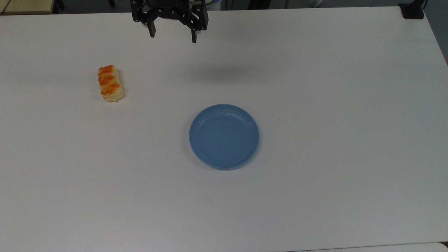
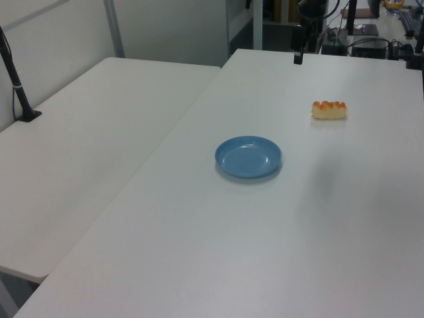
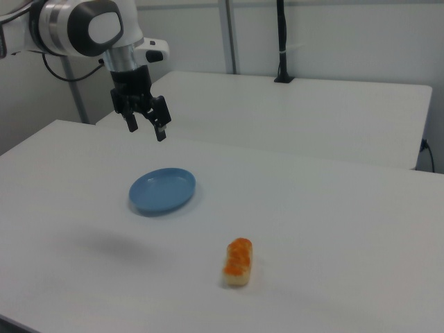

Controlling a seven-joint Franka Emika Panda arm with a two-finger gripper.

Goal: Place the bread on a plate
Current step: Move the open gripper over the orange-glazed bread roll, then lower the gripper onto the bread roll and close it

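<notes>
Top view: fingers spread, raised above table

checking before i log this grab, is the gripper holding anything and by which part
Nothing is held. The gripper hangs open and empty above the table, and the bread lies on the table apart from the plate.

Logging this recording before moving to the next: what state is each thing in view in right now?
end effector: open, holding nothing, up in the air above the table, apart from bread and plate.
bread: lying flat on the table, striped top up, untouched, well off the plate.
plate: right way up on the table, nothing in it.
table: white, carrying the bread and the plate.
</notes>
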